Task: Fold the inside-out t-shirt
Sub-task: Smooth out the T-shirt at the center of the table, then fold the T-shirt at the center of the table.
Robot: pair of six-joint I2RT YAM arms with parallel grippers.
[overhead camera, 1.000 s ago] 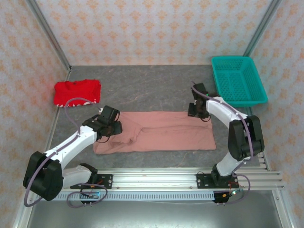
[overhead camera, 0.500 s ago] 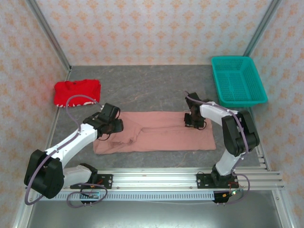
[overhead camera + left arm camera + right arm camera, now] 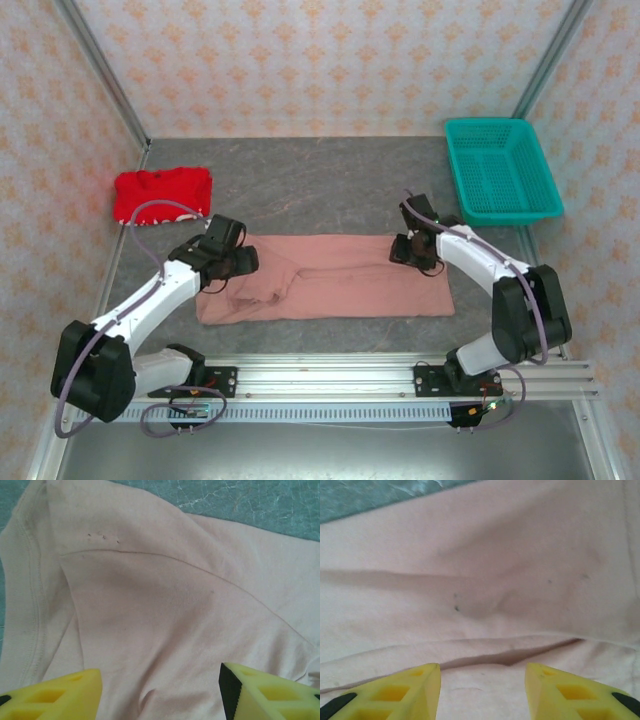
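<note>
The inside-out t-shirt (image 3: 340, 285), dusty salmon-pink, lies folded into a long flat band across the middle of the grey table. My left gripper (image 3: 240, 262) hovers over its left end, jaws open, with bare cloth (image 3: 165, 630) and a small pucker between the yellow fingers (image 3: 60, 697). My right gripper (image 3: 405, 252) sits over the band's upper right part, also open, its yellow fingers (image 3: 415, 690) on either side of a fold edge in the shirt (image 3: 485, 580). Nothing is held by either gripper.
A bright red garment (image 3: 162, 194) lies at the table's back left. A teal basket (image 3: 500, 170) stands at the back right. Metal rails (image 3: 400, 375) run along the near edge by the arm bases.
The right gripper moved left onto the shirt, then back a little to the right. The left gripper stayed over the shirt's left end. The shirt lies as before.
</note>
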